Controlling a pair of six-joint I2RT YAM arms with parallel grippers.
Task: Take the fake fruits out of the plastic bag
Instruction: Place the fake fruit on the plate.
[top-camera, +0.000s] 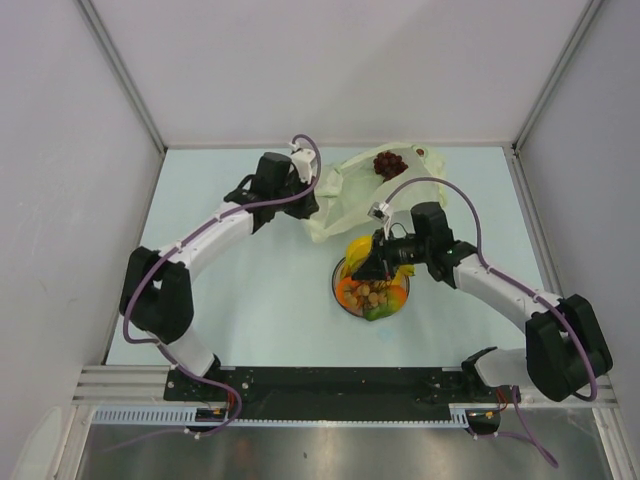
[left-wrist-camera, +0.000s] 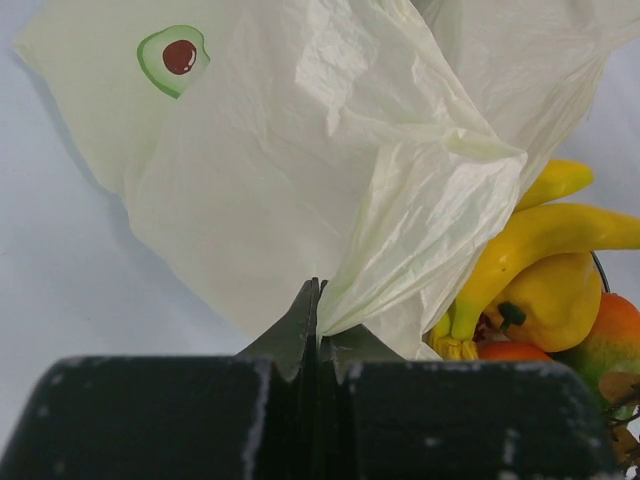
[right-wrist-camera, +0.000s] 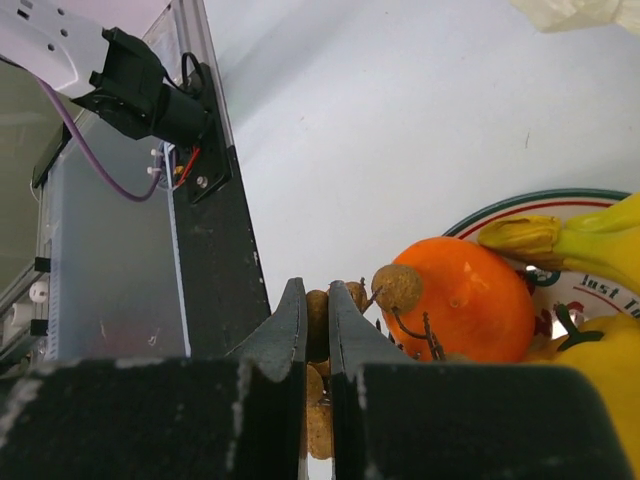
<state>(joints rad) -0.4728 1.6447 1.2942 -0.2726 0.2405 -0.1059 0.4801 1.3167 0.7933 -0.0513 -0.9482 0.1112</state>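
Worktop (top-camera: 250, 310): pale blue, walled on three sides.

Plastic bag (top-camera: 345, 195): lies crumpled in the upper centre of the overhead view, just beyond the plate (right-wrist-camera: 520, 203). It is pale cream and translucent, with an avocado print (left-wrist-camera: 172, 58) at the upper left of the left wrist view.

Left gripper (left-wrist-camera: 319, 305): jaws pressed together on a pinched fold of the bag at its left side. The film rises from the fingertips and fills most of that view.

Right gripper (right-wrist-camera: 315, 300): over the near-left part of the plate. The jaws are nearly together and clamped on a bead of the brown cluster (right-wrist-camera: 318, 318), with further beads beside and below the fingertips.

Fruits on the plate:
- Orange (right-wrist-camera: 465, 300), just right of the right gripper, with one brown bead against its upper left.
- Banana bunch (left-wrist-camera: 540, 235), at the side towards the bag and partly hidden by the bag in the left wrist view.
- Yellow fruit (left-wrist-camera: 550, 300), directly below the bananas in the left wrist view.
- Mango (left-wrist-camera: 615, 330), green and red, at the right edge of that view.

Grape bunch (top-camera: 390, 163): dark, at the far end of the bag and well apart from the plate. Whether it sits inside the film or on top of it cannot be told.
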